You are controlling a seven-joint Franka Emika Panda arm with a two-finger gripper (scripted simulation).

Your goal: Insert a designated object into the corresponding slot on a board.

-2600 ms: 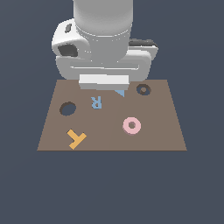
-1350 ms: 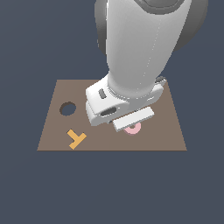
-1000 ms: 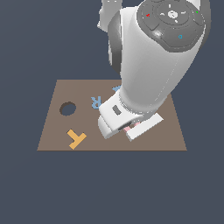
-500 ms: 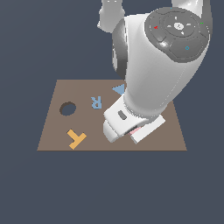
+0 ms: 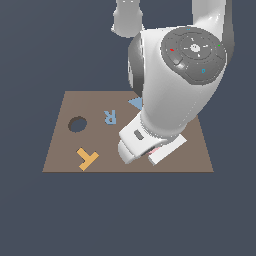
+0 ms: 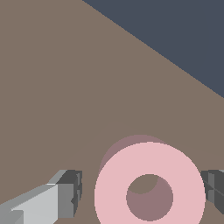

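Note:
In the wrist view the pale-pink ring [image 6: 149,183] lies flat on the brown board [image 6: 65,87], its round centre hole showing board through it. My gripper [image 6: 142,189] straddles the ring and is open. One dark fingertip [image 6: 72,192] stands a small gap away from the ring, and the other fingertip [image 6: 214,186] sits right at its opposite rim. In the exterior view the arm's hand [image 5: 150,142] is low over the board [image 5: 60,150] and only a pink sliver of the ring [image 5: 154,150] shows. The slot is hidden behind the arm.
On the board lie an orange Y-shaped piece [image 5: 87,158] at the exterior view's lower left, a blue letter R [image 5: 110,116] and a blue triangle [image 5: 135,103]. A plain dark round hole [image 5: 77,124] is at the exterior view's left. The board's edge [image 6: 153,48] is near the ring.
The arm has swung from the board's back to over the pink ring and come down, so the hand now covers the ring and the ring-shaped slot.

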